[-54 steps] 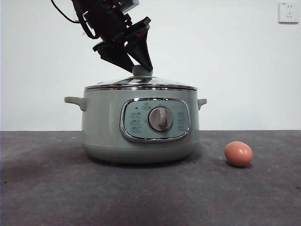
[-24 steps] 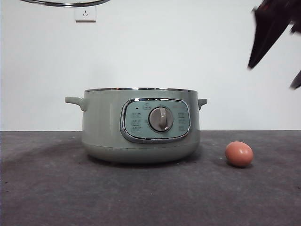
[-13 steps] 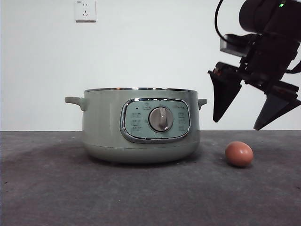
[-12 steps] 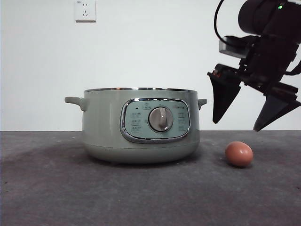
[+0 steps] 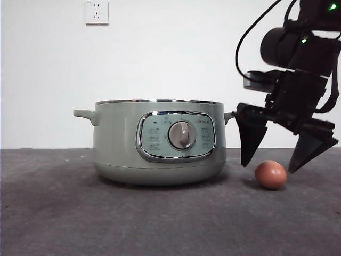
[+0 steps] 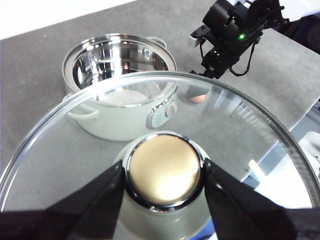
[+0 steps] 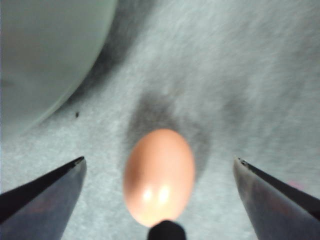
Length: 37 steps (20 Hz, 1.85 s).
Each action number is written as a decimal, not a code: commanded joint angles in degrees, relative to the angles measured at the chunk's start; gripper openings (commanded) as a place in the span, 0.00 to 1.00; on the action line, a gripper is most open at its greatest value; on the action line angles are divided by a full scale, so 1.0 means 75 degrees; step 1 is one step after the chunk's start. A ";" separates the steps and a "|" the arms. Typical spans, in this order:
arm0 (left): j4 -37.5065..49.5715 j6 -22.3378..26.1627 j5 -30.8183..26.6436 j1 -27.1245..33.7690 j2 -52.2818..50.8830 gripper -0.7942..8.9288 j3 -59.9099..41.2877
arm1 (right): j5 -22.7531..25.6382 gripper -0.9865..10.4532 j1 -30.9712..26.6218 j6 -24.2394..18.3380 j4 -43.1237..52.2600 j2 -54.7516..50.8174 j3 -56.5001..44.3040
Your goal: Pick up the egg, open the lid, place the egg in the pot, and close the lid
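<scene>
Beside the pot (image 5: 160, 141), the right gripper (image 5: 270, 164) straddles the egg (image 5: 270, 174) with jaws spread wide, one tip on either side, neither touching it.
The egg lies on the grey table (image 5: 64, 213) just beside the pot, which stands uncovered. High up and off to the side of the pot, the left gripper (image 6: 163, 172) is clamped on the knob (image 6: 163, 169) of the lid (image 6: 250, 120).
</scene>
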 commanded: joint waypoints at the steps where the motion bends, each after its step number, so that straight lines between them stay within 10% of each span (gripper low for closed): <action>1: 0.0356 0.0015 0.0085 0.0003 -0.0099 0.07 0.0058 | 0.0128 0.46 0.0079 0.0230 0.0099 0.0181 0.0012; 14: 0.0356 0.0020 0.0082 0.0003 -0.0099 0.07 0.0058 | 0.0396 0.07 0.0157 0.0545 -0.0114 0.0382 0.0006; 26: 0.0356 0.0020 0.0085 0.0003 -0.0090 0.07 0.0058 | 0.0399 0.07 0.0157 0.0522 -0.0624 -0.1615 0.0321; 37: 0.0350 0.0017 0.0085 0.0000 -0.0087 0.07 0.0058 | 0.0402 0.07 0.1612 0.0338 -0.0758 -0.0621 0.3905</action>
